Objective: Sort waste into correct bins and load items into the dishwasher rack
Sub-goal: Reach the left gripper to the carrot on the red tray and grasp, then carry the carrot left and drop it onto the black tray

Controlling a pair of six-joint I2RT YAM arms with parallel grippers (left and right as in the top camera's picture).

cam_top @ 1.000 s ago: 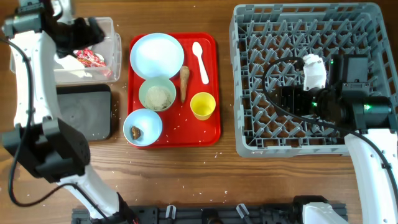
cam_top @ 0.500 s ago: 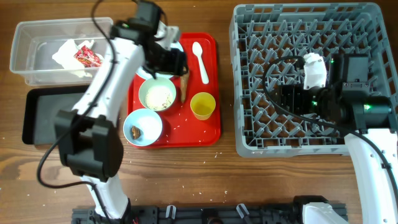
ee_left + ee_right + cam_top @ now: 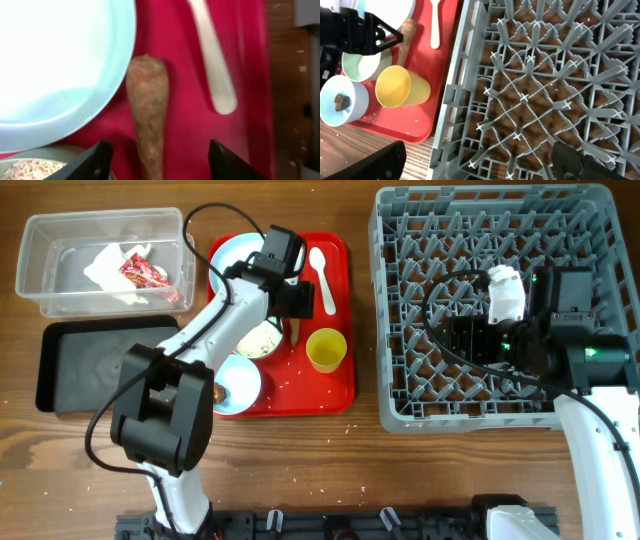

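The brown carrot-like stick [image 3: 148, 105] lies on the red serving tray between the pale blue plate [image 3: 55, 60] and the white spoon [image 3: 212, 60]. My left gripper [image 3: 162, 162] is open just above the stick, one finger on each side, not touching it. In the overhead view the left gripper [image 3: 296, 302] covers most of the stick. The crumpled tissue [image 3: 105, 265] and red wrapper [image 3: 143, 273] lie in the clear tub [image 3: 60, 230]. My right gripper [image 3: 480, 165] is open and empty over the grey rack [image 3: 400, 410].
On the red tray [image 3: 340, 395] stand a bowl with rice [image 3: 258, 340], a bowl with a brown lump [image 3: 232, 385] and the yellow cup [image 3: 326, 350]. The black tray [image 3: 100, 365] lies below the tub. Rice grains are scattered on tray and table.
My left arm has swung from the clear tub across to the red tray and now hangs over the stick. The right arm has not moved.
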